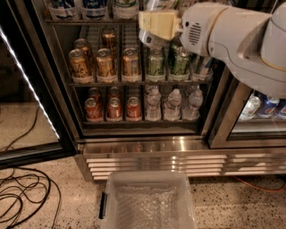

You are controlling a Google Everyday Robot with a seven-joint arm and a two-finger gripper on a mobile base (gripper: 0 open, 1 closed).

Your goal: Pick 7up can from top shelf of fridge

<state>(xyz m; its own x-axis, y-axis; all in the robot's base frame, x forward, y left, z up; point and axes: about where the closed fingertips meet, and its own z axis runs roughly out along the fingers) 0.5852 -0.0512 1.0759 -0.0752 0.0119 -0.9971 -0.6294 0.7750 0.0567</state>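
My gripper [157, 25] is at the top centre, on the end of the white arm [232, 40] that reaches in from the right. Its yellowish fingers [156, 23] are shut on a silvery can, the 7up can [153, 43], held in front of the fridge [134, 147] at about the height of the top shelf's front rail [85, 21]. Only the can's lower end and a bit of its top show past the fingers. Blue-white cans [62, 6] and a white-green can [126, 6] stand on the top shelf.
The rack below holds gold-brown cans [105, 65] and green cans [156, 65]; the lowest holds red cans [114, 108] and water bottles [173, 103]. A clear plastic bin [147, 201] stands on the floor in front. The open door [27, 89] and cables [22, 197] are left; a second cooler [263, 107] is right.
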